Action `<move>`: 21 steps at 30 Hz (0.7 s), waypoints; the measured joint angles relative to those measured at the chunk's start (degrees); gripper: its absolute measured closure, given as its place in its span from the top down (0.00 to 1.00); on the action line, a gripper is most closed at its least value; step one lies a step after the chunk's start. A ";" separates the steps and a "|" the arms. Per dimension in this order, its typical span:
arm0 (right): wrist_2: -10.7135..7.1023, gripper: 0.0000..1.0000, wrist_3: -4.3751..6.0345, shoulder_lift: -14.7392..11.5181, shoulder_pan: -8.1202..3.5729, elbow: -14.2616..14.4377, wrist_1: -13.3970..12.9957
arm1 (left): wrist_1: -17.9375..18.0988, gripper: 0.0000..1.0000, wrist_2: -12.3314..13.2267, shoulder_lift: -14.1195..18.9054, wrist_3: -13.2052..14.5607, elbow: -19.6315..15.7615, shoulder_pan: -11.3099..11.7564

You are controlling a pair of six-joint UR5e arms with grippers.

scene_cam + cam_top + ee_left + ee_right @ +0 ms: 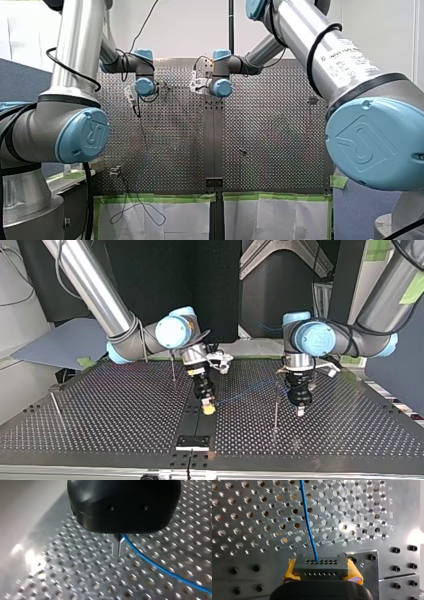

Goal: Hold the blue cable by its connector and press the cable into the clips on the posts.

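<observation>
The right claw is clenched on the connector, a dark grey block with two rows of small holes, squeezed between its yellow pads. The blue cable leaves the middle of that block and runs straight ahead of the claw, toward twelve o'clock in the right wrist view, over the perforated table.

Seen from across the table, this claw hangs just above a black strip that runs down the table's middle. The left claw stands at three o'clock from it, well apart. The cable shows only as a faint blue line strung between the two.

In the left wrist view, the left claw's metal fingers are drawn close together, tips just above the table. The cable comes out at their root and trails off toward five o'clock. It looks pinched there, so I read this claw as clenched on the cable.

The nearest post, a thin upright rod, stands just beside the left claw at its nine o'clock. A second post rises at about ten o'clock from the right claw. A third post leans near the table's edge, far off at nine o'clock. The clips on the posts are too small to make out.
</observation>
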 joint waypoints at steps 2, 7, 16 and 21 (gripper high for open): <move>0.80 0.00 -0.16 0.05 -0.16 -0.36 0.01 | -0.74 0.00 -0.40 -0.36 0.42 0.23 0.02; 2.99 0.00 -0.34 0.07 -0.68 -0.91 0.01 | -1.58 0.00 -0.74 -0.65 0.84 0.38 0.26; 7.05 0.00 -0.58 0.09 -1.42 -1.28 0.18 | -1.68 0.00 -0.63 -0.69 0.81 0.41 0.54; 7.85 0.00 -0.68 0.09 -1.45 -1.26 0.26 | -1.28 0.00 -0.83 -0.69 0.79 0.41 0.62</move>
